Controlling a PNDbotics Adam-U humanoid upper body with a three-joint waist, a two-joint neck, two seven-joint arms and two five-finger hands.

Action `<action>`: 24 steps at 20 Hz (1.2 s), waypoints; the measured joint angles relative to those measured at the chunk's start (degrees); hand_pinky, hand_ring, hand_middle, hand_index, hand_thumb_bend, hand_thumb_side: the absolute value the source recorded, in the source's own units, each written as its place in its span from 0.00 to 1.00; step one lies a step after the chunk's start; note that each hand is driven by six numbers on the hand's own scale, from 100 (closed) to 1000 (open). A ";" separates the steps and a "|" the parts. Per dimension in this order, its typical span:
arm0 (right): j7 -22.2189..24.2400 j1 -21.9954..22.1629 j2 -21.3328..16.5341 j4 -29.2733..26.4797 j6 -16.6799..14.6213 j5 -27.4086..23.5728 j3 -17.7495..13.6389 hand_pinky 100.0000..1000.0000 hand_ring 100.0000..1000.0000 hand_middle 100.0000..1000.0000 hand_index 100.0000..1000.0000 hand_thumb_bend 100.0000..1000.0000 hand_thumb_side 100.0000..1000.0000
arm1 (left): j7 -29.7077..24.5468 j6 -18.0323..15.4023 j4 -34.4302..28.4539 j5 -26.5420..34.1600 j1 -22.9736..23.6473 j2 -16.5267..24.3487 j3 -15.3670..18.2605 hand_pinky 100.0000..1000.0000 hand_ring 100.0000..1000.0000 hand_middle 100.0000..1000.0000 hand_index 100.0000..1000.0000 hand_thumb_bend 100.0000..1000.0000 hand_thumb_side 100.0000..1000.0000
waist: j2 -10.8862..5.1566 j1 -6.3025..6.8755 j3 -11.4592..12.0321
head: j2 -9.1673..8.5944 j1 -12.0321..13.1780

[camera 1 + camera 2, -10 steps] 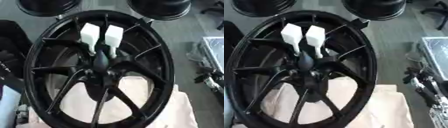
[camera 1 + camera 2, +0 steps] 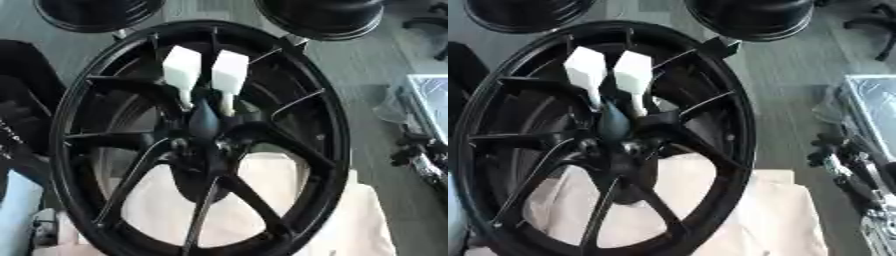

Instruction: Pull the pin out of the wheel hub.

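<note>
Pins stand in the wheel hub (image 2: 204,131), 2 of them side by side: each has a white block head, one at (image 2: 182,71) and the other at (image 2: 230,75), on a thin pale shank that runs down into the dark centre where the spokes meet. The heads stick well clear of the spokes, which looks deliberate, as they give a hand something broad to close around. Which of the 2 the task means cannot be told.

The black wheel (image 2: 336,131) fills most of the view and rests on a pale cloth (image 2: 273,199), probably laid there to cushion the rim and keep it from sliding while a pin is drawn. 2 more dark wheels (image 2: 320,16) sit behind it, apart from it.

Neither pin is touched by anything. At the right edge, well apart from the wheel, lies a dark jointed shape (image 2: 843,161) that may be the robot's right hand; it is open. No left hand can be made out.

Judging from this, the pull has not begun. The next move calls for a reach over the rim to one white head, then a draw along the shank's line, so the pin does not bind.
</note>
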 measured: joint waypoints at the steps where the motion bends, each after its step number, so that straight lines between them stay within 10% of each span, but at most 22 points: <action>1: 0.07 -0.12 -0.71 -0.40 0.18 -0.38 -0.37 0.56 0.62 0.69 0.79 0.00 0.41 | 0.03 0.07 0.00 0.01 0.04 0.00 0.01 0.80 0.72 0.69 0.82 0.06 0.82 | -0.02 -0.14 -0.19 | 0.05 0.10; 11: 3.21 -2.72 -11.48 -7.97 1.11 -4.56 -1.48 0.60 0.68 0.73 0.81 0.00 0.41 | 0.49 0.48 0.72 -0.08 1.60 0.77 0.49 0.80 0.72 0.68 0.82 0.06 0.82 | -1.87 -1.62 -2.03 | 2.01 1.65; 24: 6.37 -19.31 -28.00 -11.61 1.00 -13.50 5.25 0.62 0.69 0.74 0.81 0.00 0.41 | 1.02 -0.10 0.61 -0.51 3.25 2.65 1.09 0.81 0.72 0.69 0.82 0.04 0.80 | -2.10 -1.63 -4.03 | 2.99 1.83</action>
